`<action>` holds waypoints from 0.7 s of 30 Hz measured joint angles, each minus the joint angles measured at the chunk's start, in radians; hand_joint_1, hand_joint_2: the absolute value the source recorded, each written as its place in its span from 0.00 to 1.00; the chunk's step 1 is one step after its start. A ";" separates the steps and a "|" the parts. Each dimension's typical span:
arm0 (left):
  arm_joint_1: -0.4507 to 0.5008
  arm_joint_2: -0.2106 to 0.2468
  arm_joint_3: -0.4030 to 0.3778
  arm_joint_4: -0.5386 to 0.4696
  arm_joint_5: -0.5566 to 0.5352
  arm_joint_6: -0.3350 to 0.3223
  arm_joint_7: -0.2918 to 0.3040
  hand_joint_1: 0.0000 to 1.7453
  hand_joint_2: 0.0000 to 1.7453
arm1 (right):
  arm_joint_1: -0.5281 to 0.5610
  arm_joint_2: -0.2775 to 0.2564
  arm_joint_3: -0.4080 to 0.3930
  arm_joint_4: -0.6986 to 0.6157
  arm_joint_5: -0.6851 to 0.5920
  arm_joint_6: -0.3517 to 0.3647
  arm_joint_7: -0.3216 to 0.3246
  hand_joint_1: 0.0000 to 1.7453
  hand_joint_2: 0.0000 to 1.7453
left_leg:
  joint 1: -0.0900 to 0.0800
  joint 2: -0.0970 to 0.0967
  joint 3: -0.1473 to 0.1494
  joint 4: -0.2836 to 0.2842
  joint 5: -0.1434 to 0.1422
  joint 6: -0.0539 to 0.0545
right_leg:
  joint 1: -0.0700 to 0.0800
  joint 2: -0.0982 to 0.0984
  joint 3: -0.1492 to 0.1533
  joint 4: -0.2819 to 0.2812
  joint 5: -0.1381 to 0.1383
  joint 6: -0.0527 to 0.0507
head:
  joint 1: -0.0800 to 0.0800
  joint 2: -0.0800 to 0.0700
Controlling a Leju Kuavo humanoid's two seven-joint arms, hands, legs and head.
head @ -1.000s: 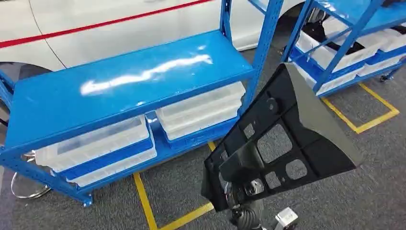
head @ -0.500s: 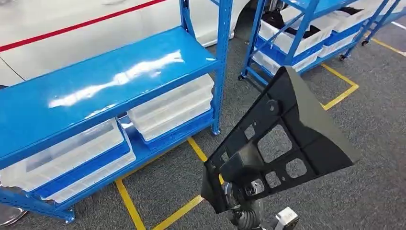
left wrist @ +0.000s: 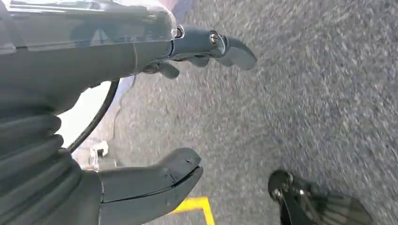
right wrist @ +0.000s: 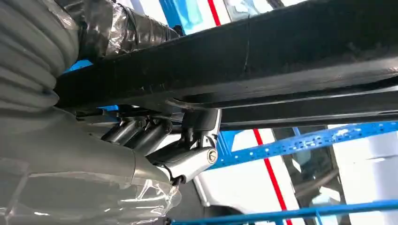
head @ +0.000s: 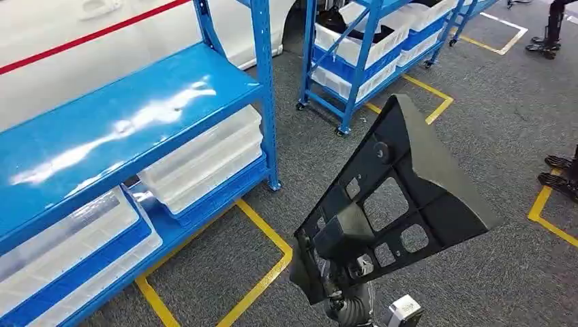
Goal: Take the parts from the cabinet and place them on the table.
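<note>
Black part (head: 402, 197) held up over the grey carpet floor (head: 504, 272), centre-right in the head view. Around it: blue rack (head: 123, 122) at 9 to 10 o'clock, bare glossy top shelf, clear plastic bins (head: 204, 160) on its lower shelf. Second blue rack (head: 354, 75) on casters at 12 o'clock, white bins with dark items inside. White car body with red stripe (head: 88, 34) behind the racks at 11 o'clock. Yellow floor tape (head: 266, 235) under and left of the part. Another robot's dark feet (head: 559, 174) at 3 o'clock. Nothing touches the part except the hand.

Right hand (head: 344, 269) sits at the part's lower end, 6 o'clock of it, fingers (right wrist: 141, 133) wrapped round a lower bar, gripping it; the part rises from the hand toward 1 o'clock.

Part is a flat triangular panel, matte black plastic, ribbed frame with several rectangular cutouts, one round boss, grey smooth face on the right edge.

Left hand (left wrist: 155, 117) hangs over the carpet, fingers apart, holding nothing.
</note>
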 joint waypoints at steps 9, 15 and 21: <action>0.004 -0.003 0.003 0.000 -0.007 0.002 -0.002 0.00 1.00 | 0.002 -0.008 0.002 0.002 -0.004 0.007 0.000 1.00 1.00 | 0.005 0.131 0.006 -0.025 0.018 0.020 | 0.005 -0.135 -0.078 0.197 -0.084 0.017 | 0.002 0.000; -0.002 -0.003 0.003 0.000 -0.021 0.000 -0.003 0.00 1.00 | 0.002 -0.008 0.005 0.002 -0.004 0.012 0.000 1.00 1.00 | -0.004 0.185 0.025 -0.023 0.004 -0.008 | 0.023 -0.183 0.031 -0.006 -0.033 -0.016 | 0.002 0.000; 0.000 -0.004 0.003 0.000 -0.024 -0.003 -0.010 0.00 1.00 | 0.003 -0.005 0.005 0.002 0.011 0.008 0.000 1.00 1.00 | 0.004 0.072 -0.093 0.249 -0.152 -0.029 | 0.015 -0.116 0.029 -0.020 -0.016 -0.043 | 0.001 0.000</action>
